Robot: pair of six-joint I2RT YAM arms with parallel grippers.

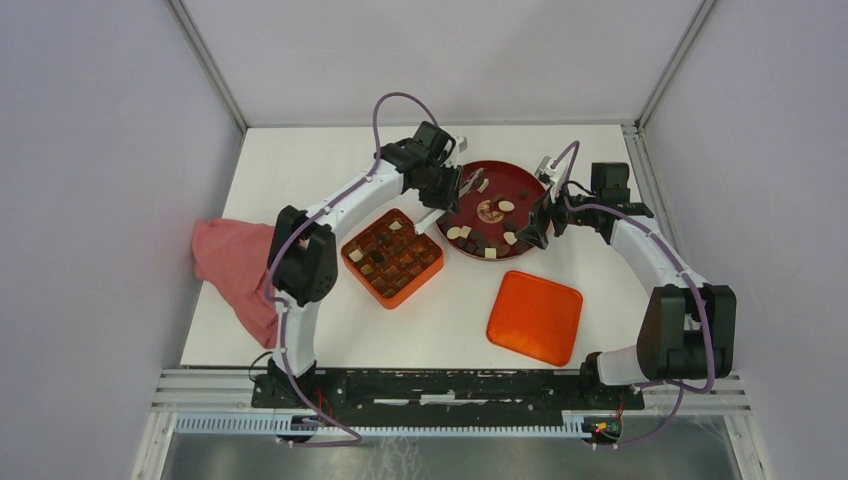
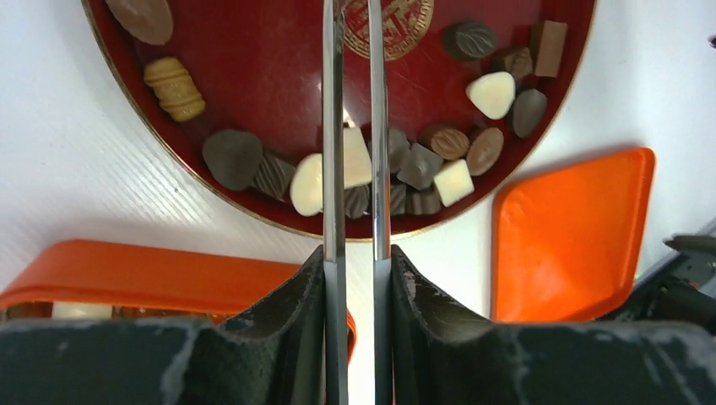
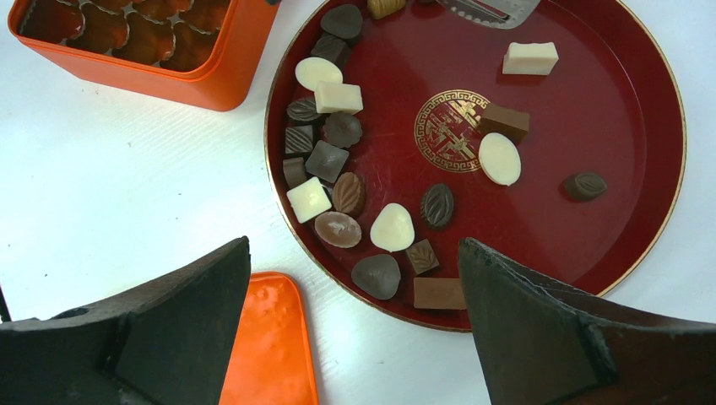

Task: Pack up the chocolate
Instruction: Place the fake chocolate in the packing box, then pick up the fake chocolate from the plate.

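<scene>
Open table (image 1: 450, 312) between box (image 1: 372, 285) and lid (image 1: 535, 317); left arm (image 1: 350, 195) and right arm (image 1: 640, 245) block the plate (image 1: 500, 172)'s two sides.

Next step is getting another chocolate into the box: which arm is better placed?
Left, probably. The left gripper is over the plate on the side nearest the box, its thin fingers close together. The right gripper hangs wide open at the plate's far edge.

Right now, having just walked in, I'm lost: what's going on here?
Chocolate is being packed from a red plate into an orange box. The robot's left tool hovers over the plate, blades nearly together; any grip is unclear. The right tool is wide open and empty at the plate's edge. Many pieces lie on the plate; the box holds some.
</scene>
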